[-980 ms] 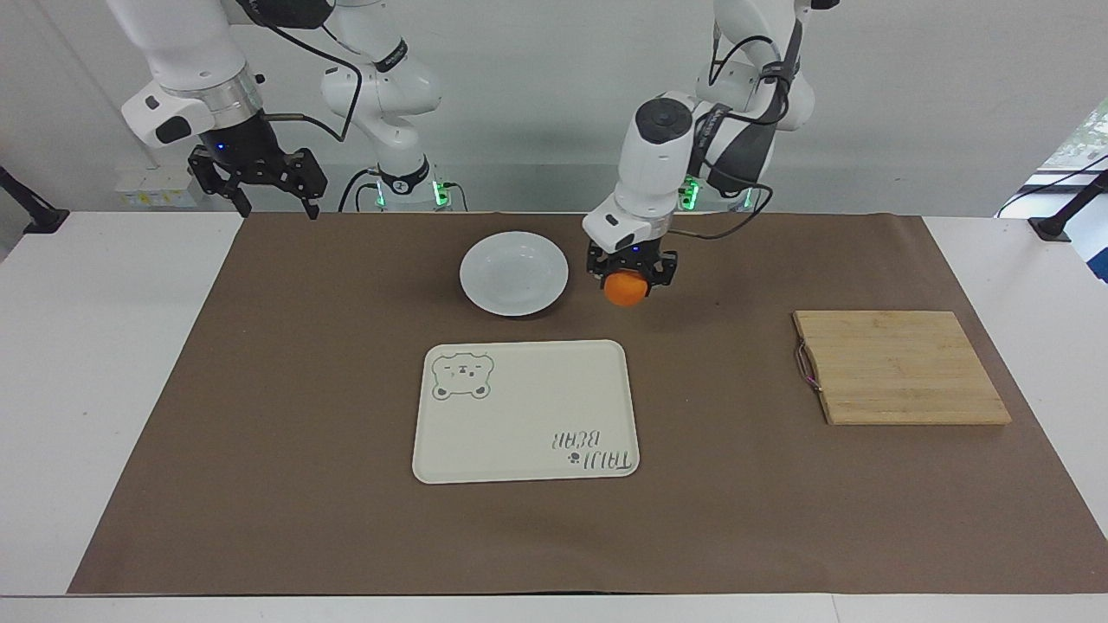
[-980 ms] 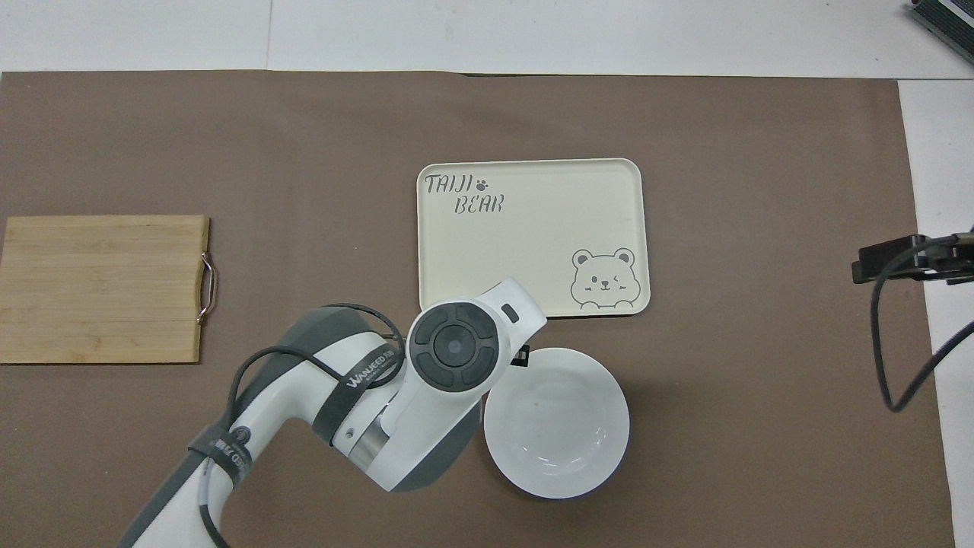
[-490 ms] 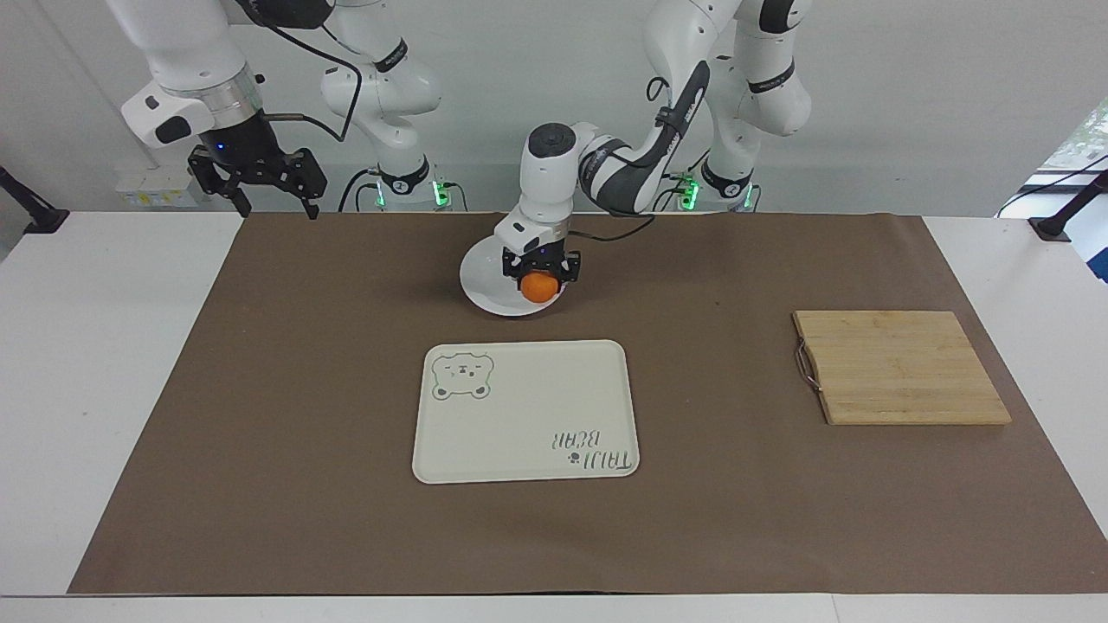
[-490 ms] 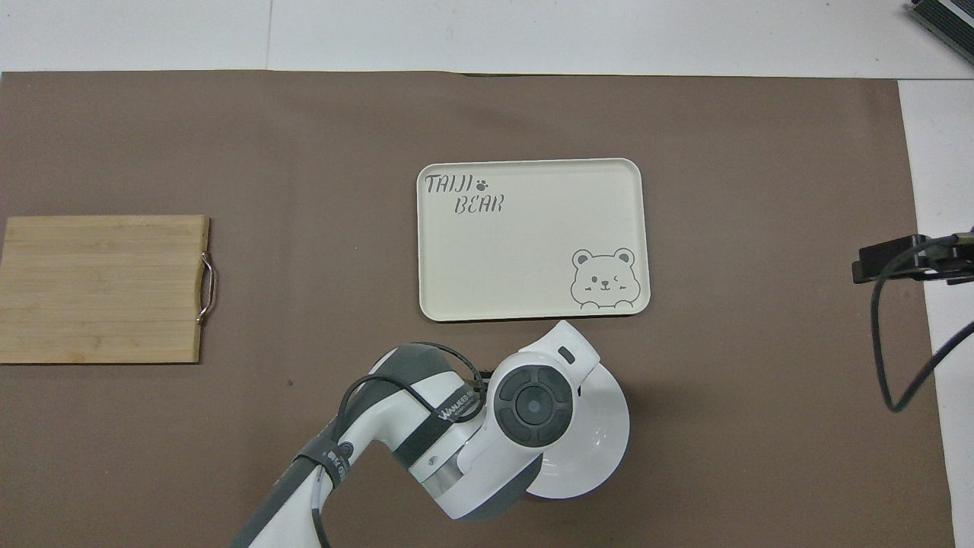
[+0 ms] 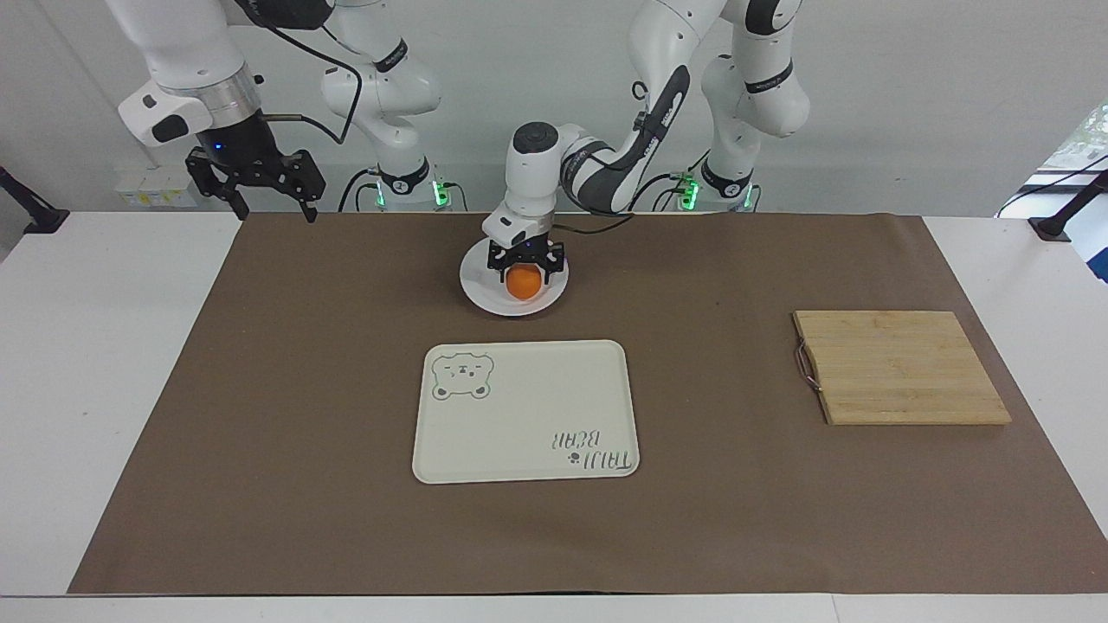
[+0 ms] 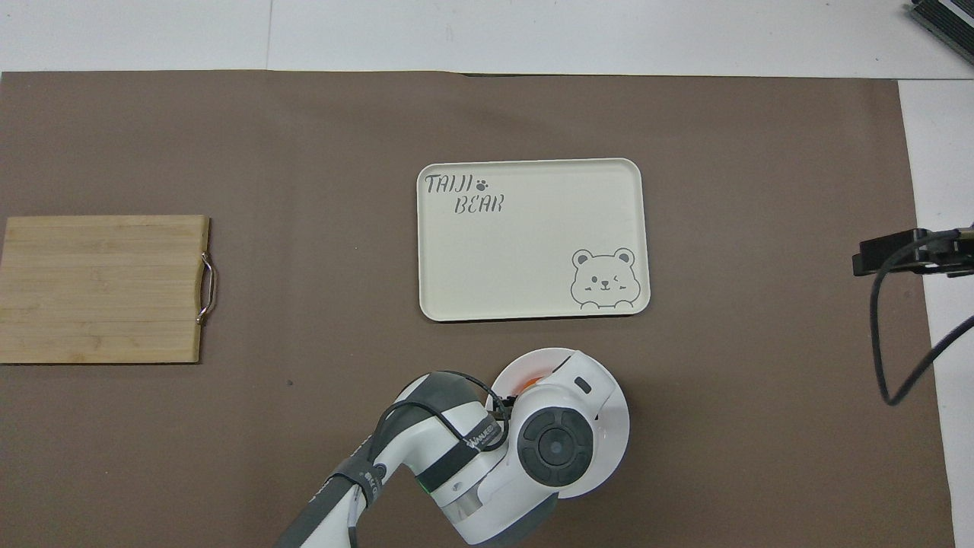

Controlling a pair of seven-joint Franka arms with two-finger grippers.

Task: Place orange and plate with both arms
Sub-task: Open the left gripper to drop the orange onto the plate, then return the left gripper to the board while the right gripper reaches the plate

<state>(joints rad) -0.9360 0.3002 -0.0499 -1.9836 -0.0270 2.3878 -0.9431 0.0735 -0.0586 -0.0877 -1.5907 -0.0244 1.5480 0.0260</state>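
Left gripper [image 5: 524,275]: fingers straddle the orange [image 5: 523,283], which sits between them on the plate [image 5: 485,298]; whether they still pinch it I cannot tell. Retract straight up to avoid rolling it. Right gripper [image 5: 264,189] waits, fingers spread

We see a white table [image 5: 104,363] under a brown mat [image 5: 736,519], which spreads beneath the left pincer [image 5: 523,277] and well out to either side of it. A plain pale wall [image 5: 909,104] rises at the robots' end, higher than the pincer. Well away from the pincer, toward the left arm's end, a window [image 5: 1086,130] lets in daylight.
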